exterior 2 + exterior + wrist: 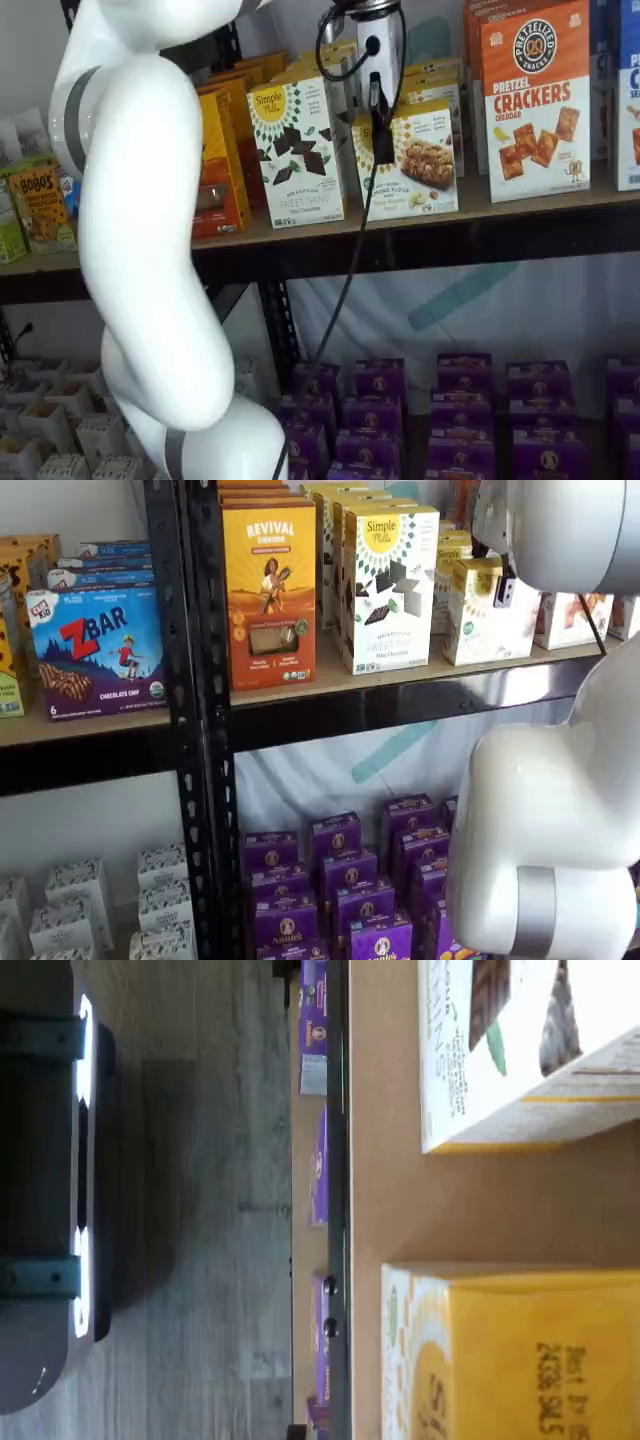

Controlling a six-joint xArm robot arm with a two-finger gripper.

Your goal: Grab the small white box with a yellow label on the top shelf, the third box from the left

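Note:
The small white box (pixel 412 160), with a round yellow logo and a yellow top panel, stands on the top shelf (pixel 470 215) right of a taller white box with a black pattern (pixel 297 150). It shows in both shelf views (pixel 487 612). My gripper (pixel 383 135) hangs just in front of the small box's upper left part. Only one black finger shows, side-on, but the gripper is open. The wrist view shows the box's yellow top panel (pixel 530 1355) close below the camera, beside the taller white box (pixel 500 1050).
An orange-yellow Revival box (pixel 268 590) stands left of the taller white box. An orange crackers box (pixel 535 100) stands to the right. Purple boxes (pixel 380 400) fill the lower shelf. My white arm (pixel 140 250) crosses in front of the rack. A cable (pixel 345 280) hangs down.

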